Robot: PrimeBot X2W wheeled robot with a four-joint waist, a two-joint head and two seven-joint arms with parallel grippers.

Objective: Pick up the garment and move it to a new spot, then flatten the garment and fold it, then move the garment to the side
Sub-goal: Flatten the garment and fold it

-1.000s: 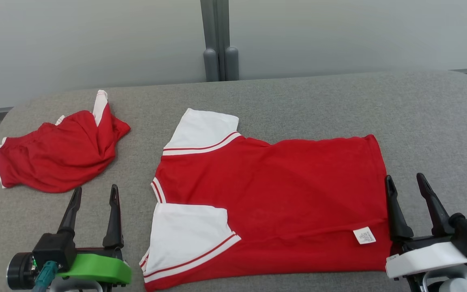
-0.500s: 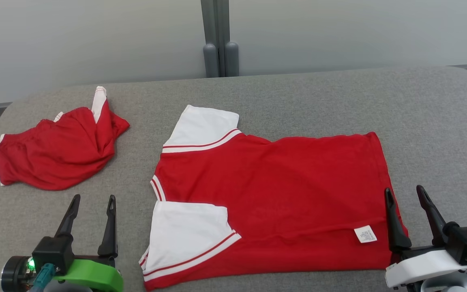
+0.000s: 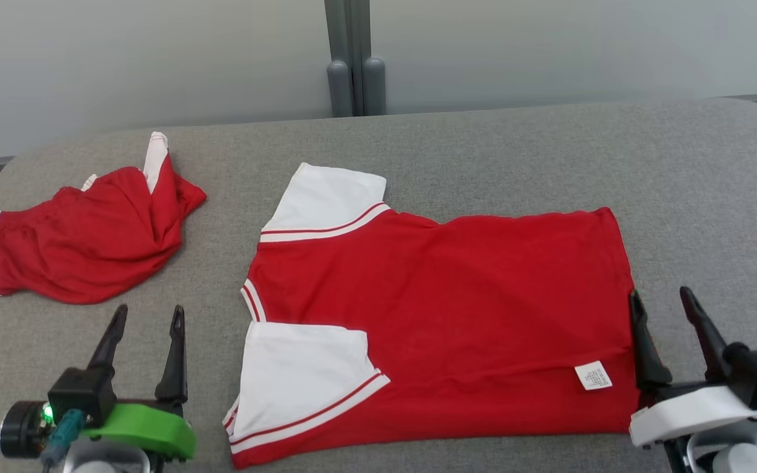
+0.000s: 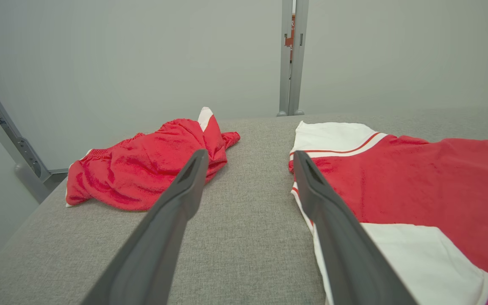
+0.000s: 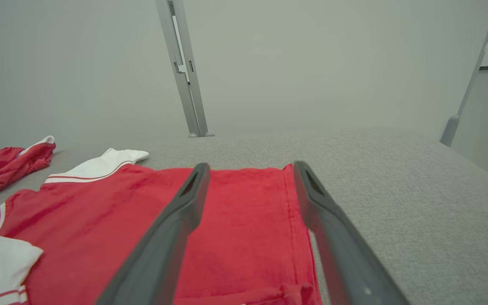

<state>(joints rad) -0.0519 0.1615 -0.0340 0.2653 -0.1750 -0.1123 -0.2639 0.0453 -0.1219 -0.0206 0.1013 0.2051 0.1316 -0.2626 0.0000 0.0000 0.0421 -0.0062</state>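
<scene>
The red short-sleeved fabric shirt w/ white striped sleeves point(image 3: 444, 309) is lying spread flat mid grey fabric-covered worktop point(image 3: 516, 144), collar end to the L, hem to the R. The L gripper point(image 3: 149, 310) is hovering just beside the near white sleeve point(image 3: 299, 374), fingers spread, gripping nothing. The R gripper point(image 3: 660, 293) is hovering well above the table by the hem's near corner, fingers spread too, nothing pinched. Prob. the fold is coming up. To do it well, both sides should be pinching near-edge corners, lifting together & evenly, keeping the cloth taut. The crumpled red garment point(image 3: 83, 243) is lying well apart at far L.
</scene>
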